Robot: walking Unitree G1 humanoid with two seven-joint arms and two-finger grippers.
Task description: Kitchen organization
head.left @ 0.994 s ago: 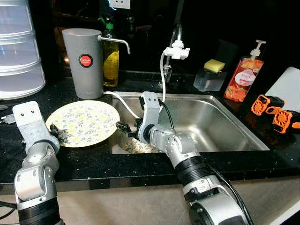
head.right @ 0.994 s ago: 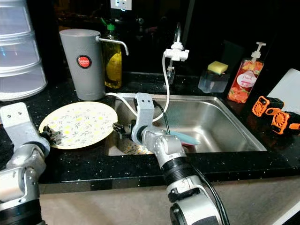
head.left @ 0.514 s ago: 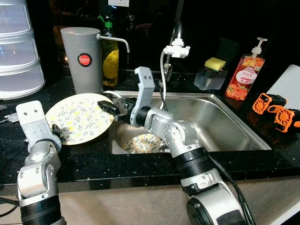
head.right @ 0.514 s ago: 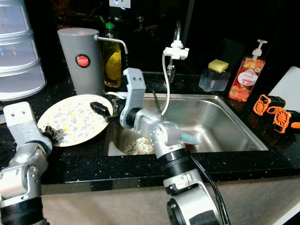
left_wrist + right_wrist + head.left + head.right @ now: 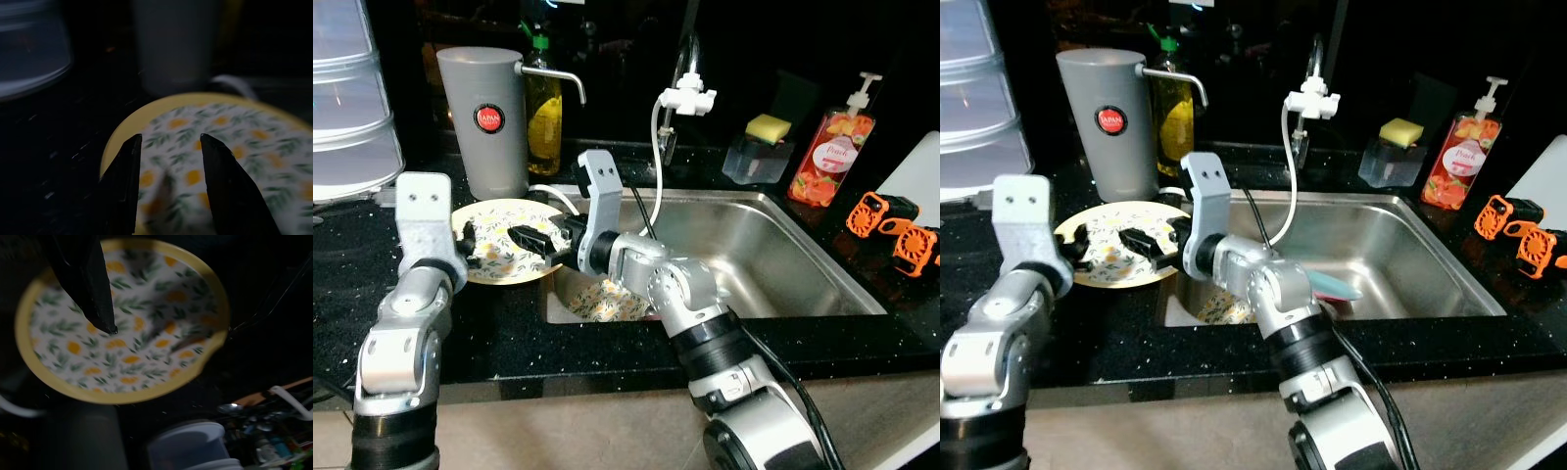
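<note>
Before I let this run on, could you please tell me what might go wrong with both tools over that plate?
1. The left tool and the right tool both hover over the floral plate, so they may collide.
2. That plate sits close to the sink edge; a nudge could tip it onto the second floral plate inside.
3. The white hose runs close behind the right arm and might snag.

We see two silver arms built of rounded metal segments joined by ribbed black collars. A flat grey plate with two screw holes tops each wrist. A black cable trails along our right forearm. Long, tapering fingers are matte black.
</note>
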